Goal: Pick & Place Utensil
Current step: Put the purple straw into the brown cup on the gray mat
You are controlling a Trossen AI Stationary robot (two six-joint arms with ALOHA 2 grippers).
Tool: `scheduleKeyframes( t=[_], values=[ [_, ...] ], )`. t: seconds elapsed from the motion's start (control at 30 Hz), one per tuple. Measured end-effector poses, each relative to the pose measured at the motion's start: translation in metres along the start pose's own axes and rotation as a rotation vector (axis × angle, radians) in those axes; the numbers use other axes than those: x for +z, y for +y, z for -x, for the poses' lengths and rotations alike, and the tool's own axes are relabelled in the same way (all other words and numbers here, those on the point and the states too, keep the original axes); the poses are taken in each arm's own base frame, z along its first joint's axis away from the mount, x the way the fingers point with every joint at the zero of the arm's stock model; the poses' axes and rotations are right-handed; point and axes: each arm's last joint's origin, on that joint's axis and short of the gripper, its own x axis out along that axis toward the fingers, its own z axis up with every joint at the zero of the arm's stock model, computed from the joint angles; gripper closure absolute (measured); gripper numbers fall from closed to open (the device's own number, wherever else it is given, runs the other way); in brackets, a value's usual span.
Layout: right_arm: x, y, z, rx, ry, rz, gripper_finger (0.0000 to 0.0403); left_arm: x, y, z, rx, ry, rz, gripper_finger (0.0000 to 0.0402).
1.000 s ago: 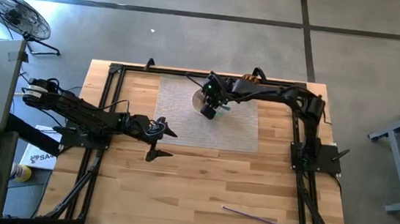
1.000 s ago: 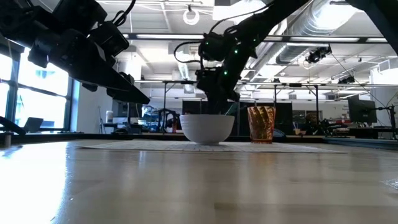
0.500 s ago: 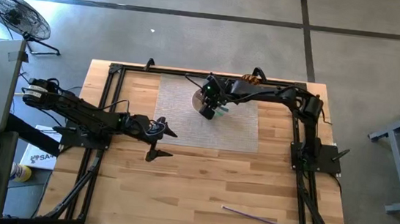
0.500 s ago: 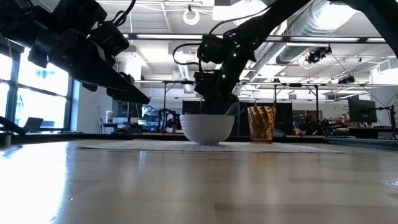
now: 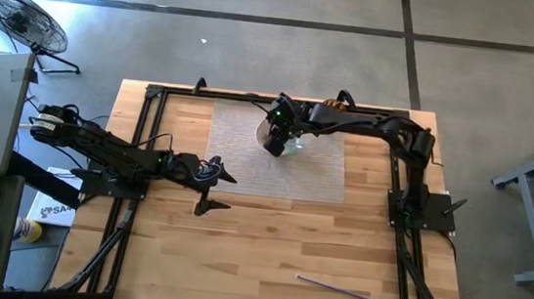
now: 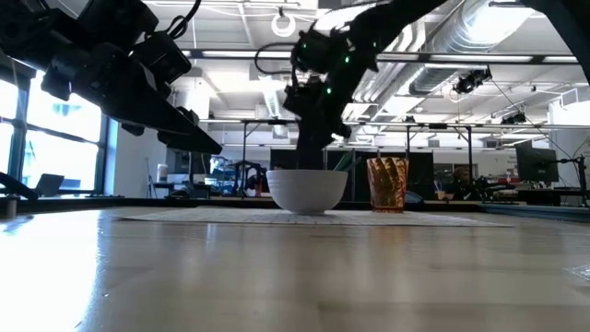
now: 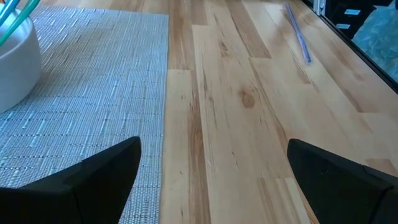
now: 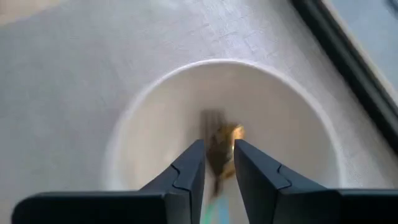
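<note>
At least two utensils, one possibly a fork, stand in the white bowl (image 8: 155,124); the right gripper (image 8: 217,163), above the bowl, has its fingers slightly parted around the thin, light, probably slippery handle.

Industrial lab: exposed ceiling ducts (image 6: 479,37).

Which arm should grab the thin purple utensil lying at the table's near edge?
Probably the left. Its open gripper hovers over bare wood, nearer the thin purple utensil, which its wrist view shows. The right gripper is above the white bowl at the far side.
</note>
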Motion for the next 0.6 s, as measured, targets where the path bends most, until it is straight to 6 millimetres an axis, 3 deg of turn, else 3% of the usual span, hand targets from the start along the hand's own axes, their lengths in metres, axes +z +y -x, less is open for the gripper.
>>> scheduleKeyframes(
  t=[0.1, 0.3, 0.6],
  values=[
    [0.003, 0.016, 0.016, 0.033, 0.047, -0.03, 0.0326, 0.0, 0.0, 0.0, 0.0, 0.0, 0.0, 0.0002],
    [-0.003, 0.066, 0.044, 0.083, 0.13, -0.009, 0.0337, 0.0, 0.0, 0.0, 0.0, 0.0, 0.0, 0.0002],
    [-0.041, 0.154, 0.069, 0.203, 0.26, 0.067, 0.0342, 0.0, 0.0, 0.0, 0.0, 0.0, 0.0, 0.0002]
  ],
)
